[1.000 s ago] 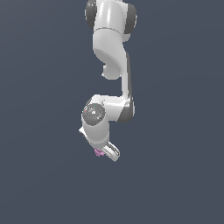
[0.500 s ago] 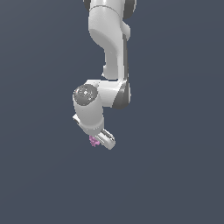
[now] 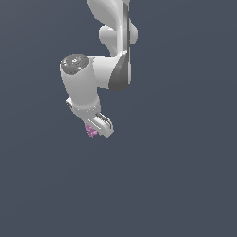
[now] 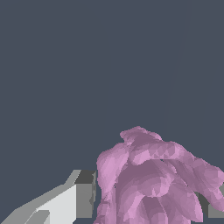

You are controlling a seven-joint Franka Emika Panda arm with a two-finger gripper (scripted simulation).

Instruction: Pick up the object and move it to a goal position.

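The object (image 3: 91,132) is a tiny pink-purple lump with swirled ridges, held at the tip of my white gripper (image 3: 96,131) in the exterior view. The gripper is shut on it and hangs in mid-air below the bent white arm. In the wrist view the object (image 4: 153,179) fills the space between the fingers; one grey-white finger (image 4: 78,197) presses against its side, and only a sliver of the other finger shows past it. Most of the object's far side is hidden by the fingers in the exterior view.
Plain dark grey-blue background surrounds the arm in both views. The white arm's elbow and wrist housing (image 3: 81,85) sit above the gripper. No other objects or any goal marker are visible.
The arm has carried the object up and toward the exterior view's left, the wrist rising with it. The grip on the object stays the same.
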